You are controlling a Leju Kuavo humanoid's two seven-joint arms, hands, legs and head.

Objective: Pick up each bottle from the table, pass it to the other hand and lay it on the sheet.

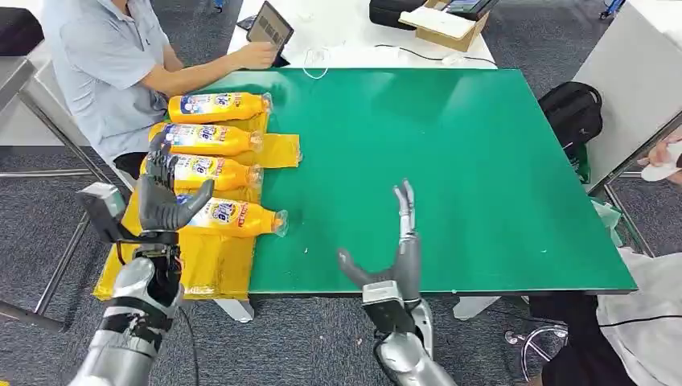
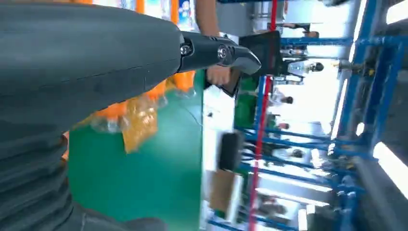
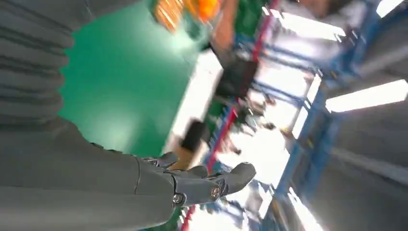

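Head view shows four bottles (image 1: 217,161) lying crosswise on the sheet (image 1: 211,261) beneath the empty, open left hand (image 1: 166,201); the right hand (image 1: 394,257) is open too.

Two silver, segmented metal arms end in dark grey, many-fingered hands, the left hand (image 1: 165,197) and the right hand (image 1: 392,261), each with a ribbed grey wrist cover and small silver screws.

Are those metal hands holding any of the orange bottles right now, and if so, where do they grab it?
Neither. The left hand is raised with its fingers apart over the bottles on the yellow sheet, and the right hand is open above the green table.
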